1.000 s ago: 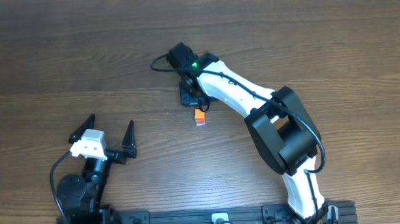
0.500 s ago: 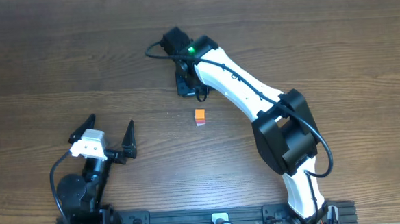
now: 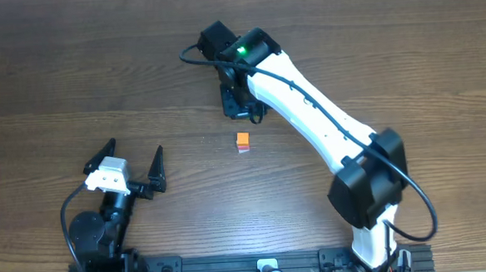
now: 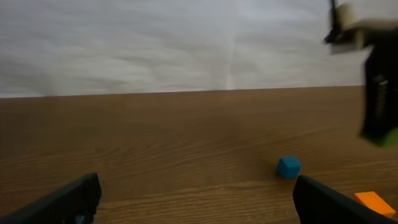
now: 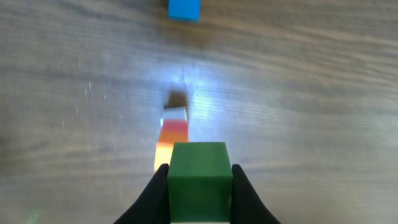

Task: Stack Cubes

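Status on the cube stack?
Right pincer shut on green cube, near orange-topped stack. Left pincer open, near its base. Blue cube apart, nothing blocking.

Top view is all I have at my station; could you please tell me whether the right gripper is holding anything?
Observer: Yes. Its wrist view shows the right gripper shut on a green cube.
Operator: Thank you. Is there any loose cube apart from the orange one I can see?
Observer: A blue cube sits alone on the table, apart from the orange cube.
Operator: Is the orange cube resting on anything?
Observer: In the right wrist view it is blurred, but red shows right beside the orange, so it looks like part of a small stack rather than a single cube.
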`<state>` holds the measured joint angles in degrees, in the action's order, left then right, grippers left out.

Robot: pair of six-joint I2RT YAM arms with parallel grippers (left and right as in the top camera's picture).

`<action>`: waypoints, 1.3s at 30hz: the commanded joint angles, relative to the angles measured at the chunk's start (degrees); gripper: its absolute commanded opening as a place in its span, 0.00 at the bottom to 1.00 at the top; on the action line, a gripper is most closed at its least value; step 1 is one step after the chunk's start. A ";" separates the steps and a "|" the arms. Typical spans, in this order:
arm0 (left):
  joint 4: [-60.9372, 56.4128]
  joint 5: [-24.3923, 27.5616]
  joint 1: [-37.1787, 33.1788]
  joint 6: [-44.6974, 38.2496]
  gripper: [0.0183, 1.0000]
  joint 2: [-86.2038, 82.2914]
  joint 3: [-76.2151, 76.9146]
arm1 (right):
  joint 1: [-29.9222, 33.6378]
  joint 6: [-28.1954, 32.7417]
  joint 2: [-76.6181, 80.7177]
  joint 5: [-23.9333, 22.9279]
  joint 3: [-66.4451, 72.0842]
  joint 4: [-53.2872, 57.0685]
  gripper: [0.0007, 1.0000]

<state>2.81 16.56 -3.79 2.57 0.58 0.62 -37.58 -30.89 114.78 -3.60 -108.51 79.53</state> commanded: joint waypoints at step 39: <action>0.04 0.57 -0.35 -0.66 1.00 -0.35 -0.28 | -4.39 -8.98 -2.27 1.18 11.54 -7.98 0.01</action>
<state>2.81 16.56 -3.79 2.57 0.58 0.62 -42.39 -38.81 113.32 -2.52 -97.89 71.90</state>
